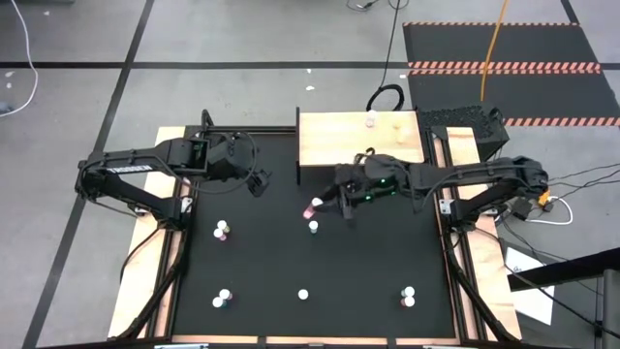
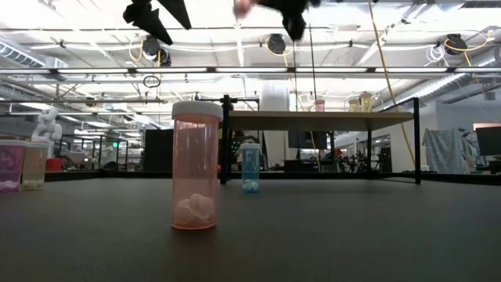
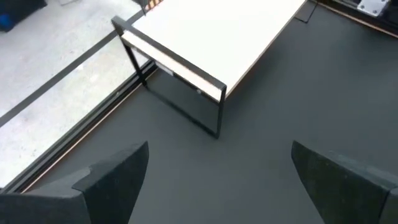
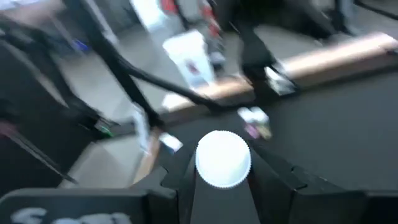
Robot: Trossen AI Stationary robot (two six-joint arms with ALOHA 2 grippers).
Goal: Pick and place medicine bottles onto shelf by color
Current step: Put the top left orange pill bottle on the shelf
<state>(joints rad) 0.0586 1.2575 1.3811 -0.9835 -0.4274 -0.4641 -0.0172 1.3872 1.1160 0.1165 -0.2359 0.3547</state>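
A pink medicine bottle (image 1: 309, 207) is gripped by the right end effector (image 1: 325, 206), raised above the desk (image 1: 368, 271) just in front of the shelf (image 1: 329, 136). The left end effector (image 1: 258, 183) is held open beside the shelf's left edge.

Matt black desk (image 1: 320, 262), slightly grainy up close, edged in pale bare wood. The shelf (image 1: 334, 136) shows a smooth light-wood top on thin black metal legs. The pink bottle (image 2: 194, 166) is clear tinted plastic, faintly glossy, under a ribbed white plastic cap; the blue bottle (image 2: 250, 168) looks the same. The right end effector (image 4: 222, 186) has dull, dark plastic-looking fingers.
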